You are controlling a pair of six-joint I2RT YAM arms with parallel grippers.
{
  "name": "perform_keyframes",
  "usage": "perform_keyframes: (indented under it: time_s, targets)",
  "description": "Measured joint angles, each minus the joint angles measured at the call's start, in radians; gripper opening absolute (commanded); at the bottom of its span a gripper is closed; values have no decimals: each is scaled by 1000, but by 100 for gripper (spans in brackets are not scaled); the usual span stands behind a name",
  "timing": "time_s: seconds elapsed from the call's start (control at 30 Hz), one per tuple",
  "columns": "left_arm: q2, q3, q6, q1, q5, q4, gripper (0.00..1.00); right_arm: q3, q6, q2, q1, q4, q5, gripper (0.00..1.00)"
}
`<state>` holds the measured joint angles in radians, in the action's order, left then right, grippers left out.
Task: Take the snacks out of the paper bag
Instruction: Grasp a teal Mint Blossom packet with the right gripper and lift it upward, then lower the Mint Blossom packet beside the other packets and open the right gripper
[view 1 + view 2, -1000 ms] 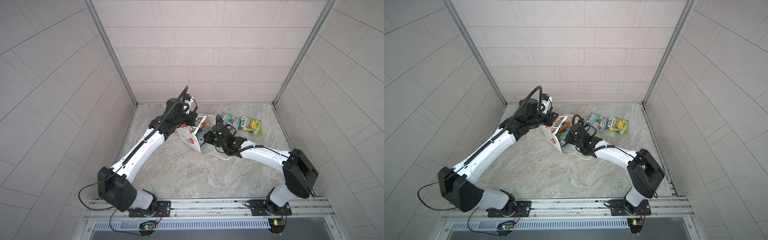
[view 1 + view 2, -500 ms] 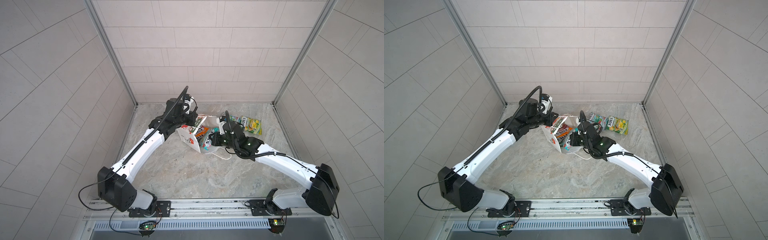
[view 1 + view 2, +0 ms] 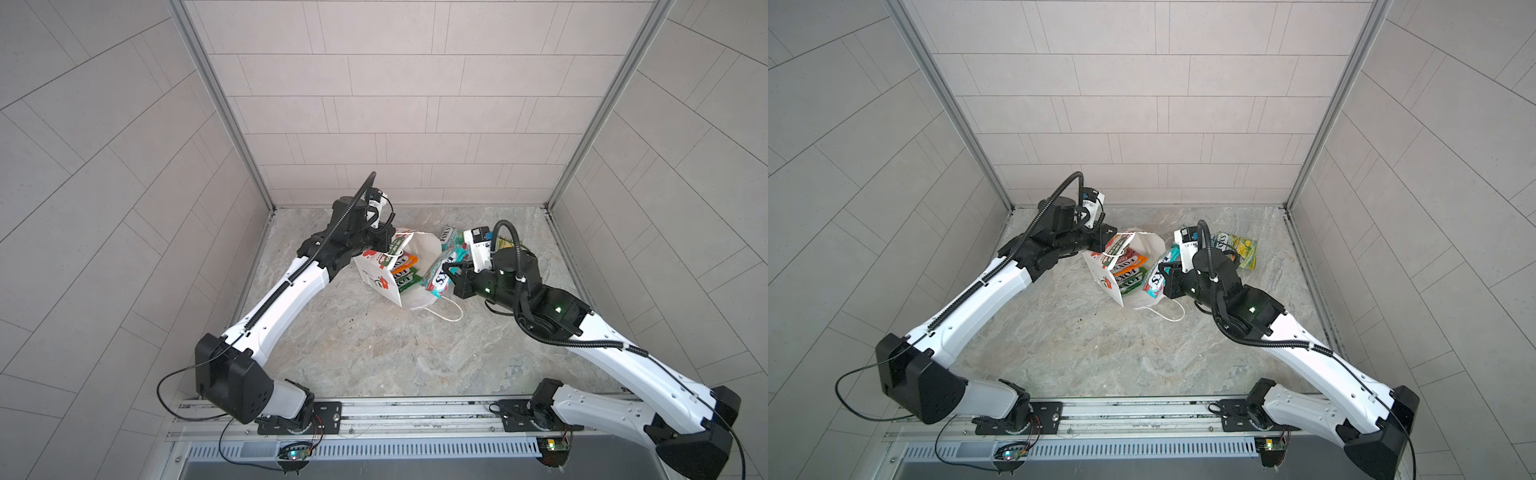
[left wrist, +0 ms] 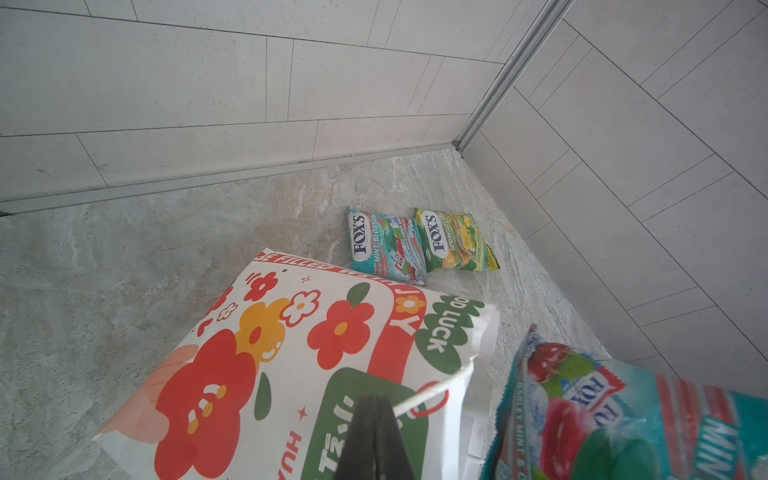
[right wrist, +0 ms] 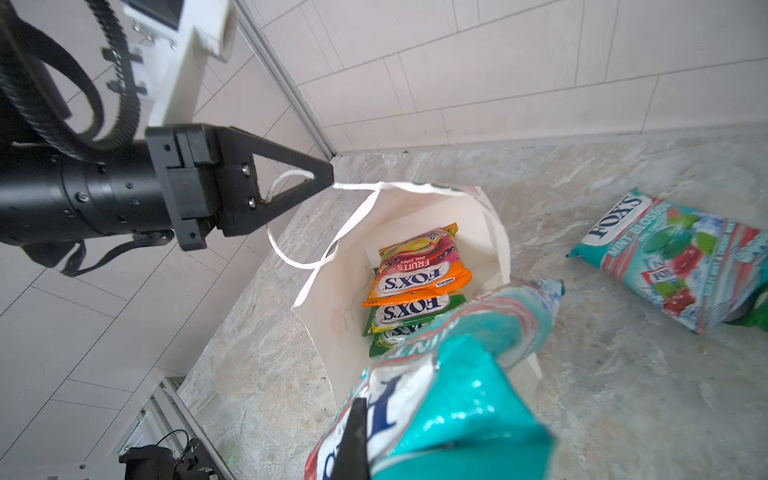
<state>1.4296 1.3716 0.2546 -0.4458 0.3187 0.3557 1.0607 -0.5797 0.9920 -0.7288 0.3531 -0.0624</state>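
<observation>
Step in hand: third packet coming out. Right jaws clamped shut on a glossy teal FOX'S packet with red fruit (image 5: pixel 457 374), held at the mouth of the white paper gift bag with flower print (image 3: pixel 376 276). The bag is tipped over on the marble-look tabletop (image 3: pixel 374 353), mouth toward the right arm. Left jaws pinched tight on the bag's white cord handle (image 5: pixel 353 185), holding the mouth open.

Already out: a second teal packet (image 4: pixel 384 245) and a green-yellow packet (image 4: pixel 451 241), touching, near the back wall.

In the bag: an orange-red packet (image 5: pixel 419 270) on top of two green packets (image 5: pixel 411 311).

Next, my read: carry to bare tabletop beside the pair, release, return for orange.

Watch: the pair sits close under the right wrist, so the drop spot is tight. A loose second cord handle (image 3: pixel 446 313) by the mouth could snag.
</observation>
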Motion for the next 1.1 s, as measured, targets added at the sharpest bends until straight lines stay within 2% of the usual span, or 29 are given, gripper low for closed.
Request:
perform_keyframes:
  time_s: [0.23, 0.47, 0.7, 0.87, 1.1]
  targets:
    - [0, 0, 0, 0, 6, 0, 0, -1, 44, -135, 59, 73, 114, 0]
    - [0, 0, 8, 0, 15, 0, 0, -33, 65, -182, 221, 150, 152, 0]
    - [0, 0, 16, 0, 19, 0, 0, -150, 80, -143, 383, 194, 96, 0]
    - [0, 0, 19, 0, 27, 0, 0, -217, 101, -91, 423, 178, 38, 0]
    - [0, 0, 19, 0, 32, 0, 0, -236, 115, 59, 451, 73, -121, 0]
